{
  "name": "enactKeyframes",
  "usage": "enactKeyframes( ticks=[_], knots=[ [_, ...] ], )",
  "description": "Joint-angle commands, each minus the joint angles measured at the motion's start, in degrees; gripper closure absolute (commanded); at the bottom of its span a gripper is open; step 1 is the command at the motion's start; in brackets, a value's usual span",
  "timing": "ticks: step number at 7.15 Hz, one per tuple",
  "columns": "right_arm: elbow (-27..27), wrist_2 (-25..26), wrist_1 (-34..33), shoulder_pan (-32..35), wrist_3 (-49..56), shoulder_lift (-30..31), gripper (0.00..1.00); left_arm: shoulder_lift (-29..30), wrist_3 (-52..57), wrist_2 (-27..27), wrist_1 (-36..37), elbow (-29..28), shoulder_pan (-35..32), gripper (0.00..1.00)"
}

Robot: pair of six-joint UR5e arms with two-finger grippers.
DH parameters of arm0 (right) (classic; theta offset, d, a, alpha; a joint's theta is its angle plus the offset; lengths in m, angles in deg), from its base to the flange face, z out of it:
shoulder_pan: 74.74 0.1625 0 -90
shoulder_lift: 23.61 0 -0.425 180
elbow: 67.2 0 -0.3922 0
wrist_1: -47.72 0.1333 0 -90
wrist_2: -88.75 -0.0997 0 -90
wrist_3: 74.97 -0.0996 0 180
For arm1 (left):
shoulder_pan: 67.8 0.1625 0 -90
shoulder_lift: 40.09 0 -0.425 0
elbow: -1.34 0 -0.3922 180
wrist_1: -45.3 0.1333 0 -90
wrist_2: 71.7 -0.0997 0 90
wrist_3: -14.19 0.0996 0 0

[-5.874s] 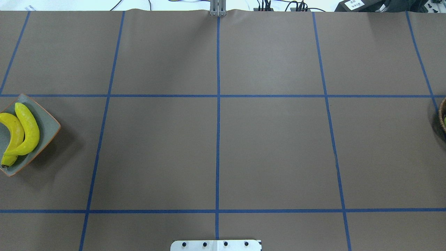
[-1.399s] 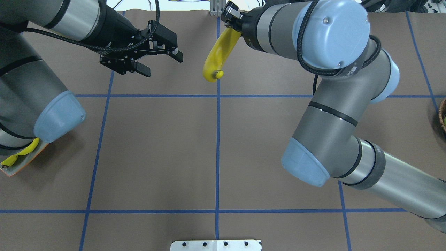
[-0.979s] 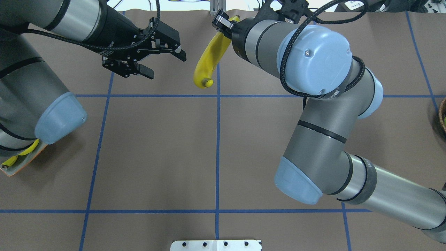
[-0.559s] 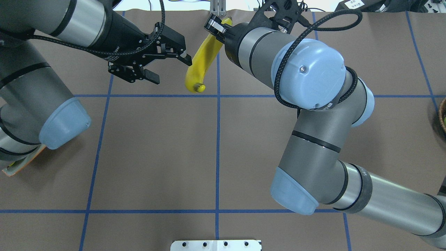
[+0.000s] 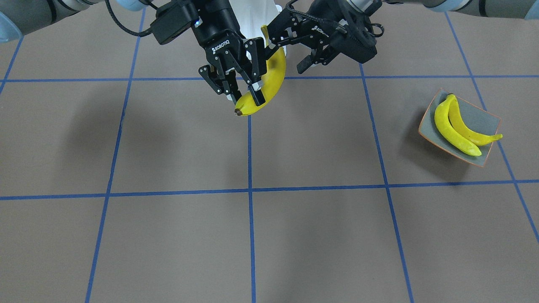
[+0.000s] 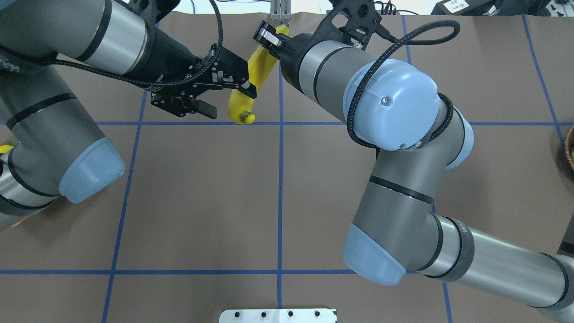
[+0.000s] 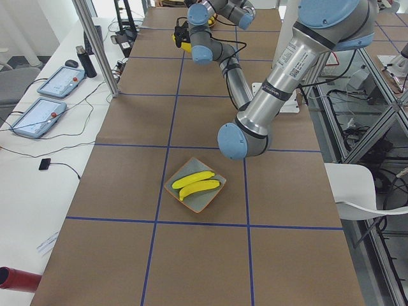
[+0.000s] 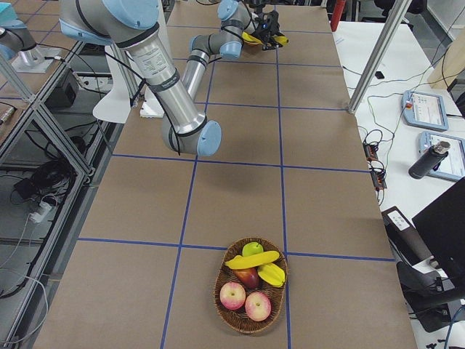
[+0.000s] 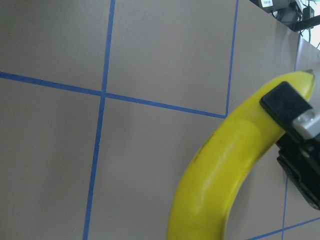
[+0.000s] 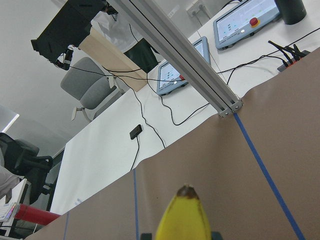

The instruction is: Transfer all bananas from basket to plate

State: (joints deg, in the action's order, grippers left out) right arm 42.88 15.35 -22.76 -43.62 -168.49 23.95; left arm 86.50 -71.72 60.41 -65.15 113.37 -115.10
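the right gripper [image 5: 245, 96] is clamped on a banana [image 5: 269, 78], its fingers pinching the fruit close to the dark tip. it holds the fruit in the air, clear of the brown table [image 5: 168, 139], about on the centre blue tape line between the two arms. in the overhead view the same banana [image 6: 251, 72] slants from the right gripper [image 6: 269, 38] down toward the left gripper [image 6: 226, 99].

the left gripper [image 5: 290, 54] has its jaws spread wide and grips nothing. one finger lies right at the banana's stalk end, but whether it touches cannot be told. the left wrist camera shows the yellow body close in front, with a black pad of the right gripper pressed on it. the right wrist camera shows only the dark tip poking out past its own fingers.

the plate [image 5: 480, 118] sits on the table on the robot's left side, well apart from both grippers. two bananas [image 5: 452, 130] lie side by side in it, one end reaching over the rim.

at the table's other end the basket [image 8: 225, 314] holds one more banana [image 8: 253, 259], lying across red apples [image 8: 232, 295] just below a green apple [image 8: 252, 249]. a second yellow piece beside it is too small to identify.
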Motion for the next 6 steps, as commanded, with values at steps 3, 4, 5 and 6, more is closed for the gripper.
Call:
enactKeyframes(
  ticks=[3,4,5,6],
  knots=[
    [-0.1,-0.2,3.2,-0.4,1.0,0.4,1.0,-0.6,0.5,0.0,-1.9,-0.1,0.6,1.0],
    [0.0,-0.3,3.3,-0.4,1.5,0.4,1.0,-0.7,0.9,0.0,-1.9,-0.1,0.6,1.0],
    [0.1,-0.4,3.3,-0.4,1.4,0.3,0.88,-0.7,1.0,0.0,-1.9,-0.1,0.6,1.0],
    [0.3,-0.3,3.8,-0.4,0.7,0.3,0.01,-0.7,1.0,0.0,-1.9,-0.1,0.6,1.0]
  ],
)
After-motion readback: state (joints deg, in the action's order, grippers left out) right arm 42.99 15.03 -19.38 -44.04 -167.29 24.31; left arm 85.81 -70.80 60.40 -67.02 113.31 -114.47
